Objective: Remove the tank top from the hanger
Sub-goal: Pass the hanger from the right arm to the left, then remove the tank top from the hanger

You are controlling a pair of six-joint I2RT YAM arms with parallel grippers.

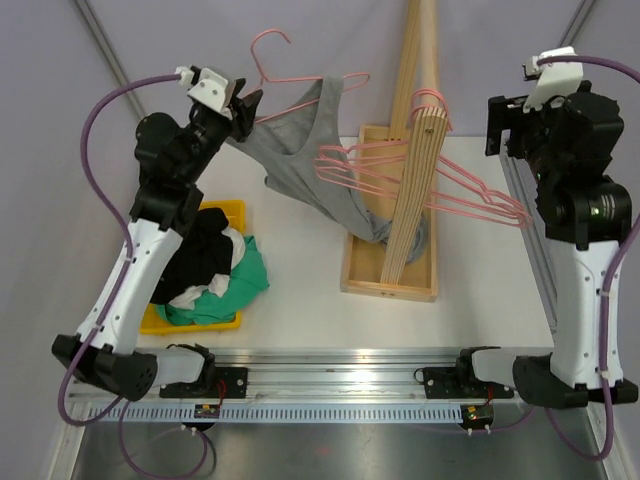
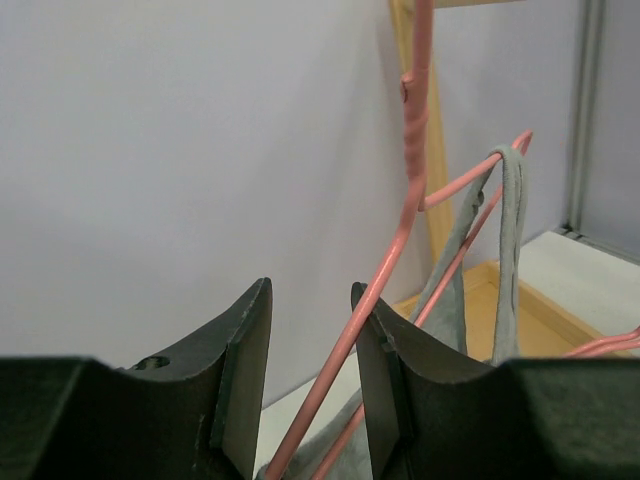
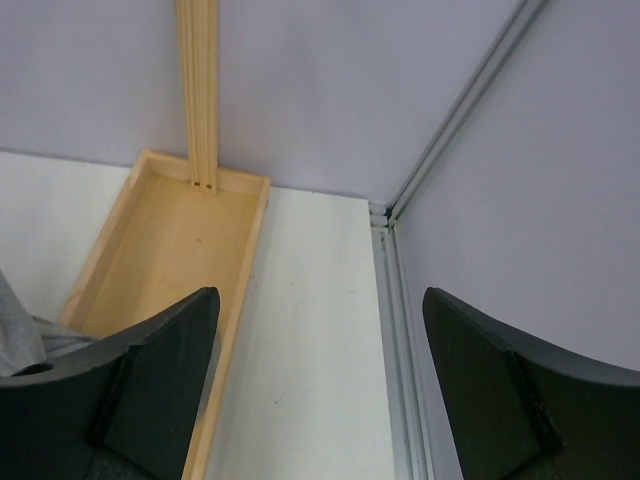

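Note:
A pink wire hanger (image 1: 300, 95) is held in the air at the back left, its hook free above. My left gripper (image 1: 245, 105) is shut on the hanger's left end; in the left wrist view the hanger (image 2: 400, 240) runs up between the fingers of this gripper (image 2: 310, 380), leaning on the right one. The grey tank top (image 1: 300, 150) hangs from it, one strap (image 2: 513, 250) looped over the right end, its lower part draped into the wooden tray (image 1: 365, 270). My right gripper (image 1: 500, 125) is open at the back right, and in its own view (image 3: 315, 370) nothing lies between the fingers.
A slanted wooden rack (image 1: 410, 200) stands in the tray and carries several more pink hangers (image 1: 460, 195). A yellow bin (image 1: 228, 213) at the left holds a pile of clothes (image 1: 215, 265). An aluminium frame rail (image 3: 395, 300) runs along the table's right edge.

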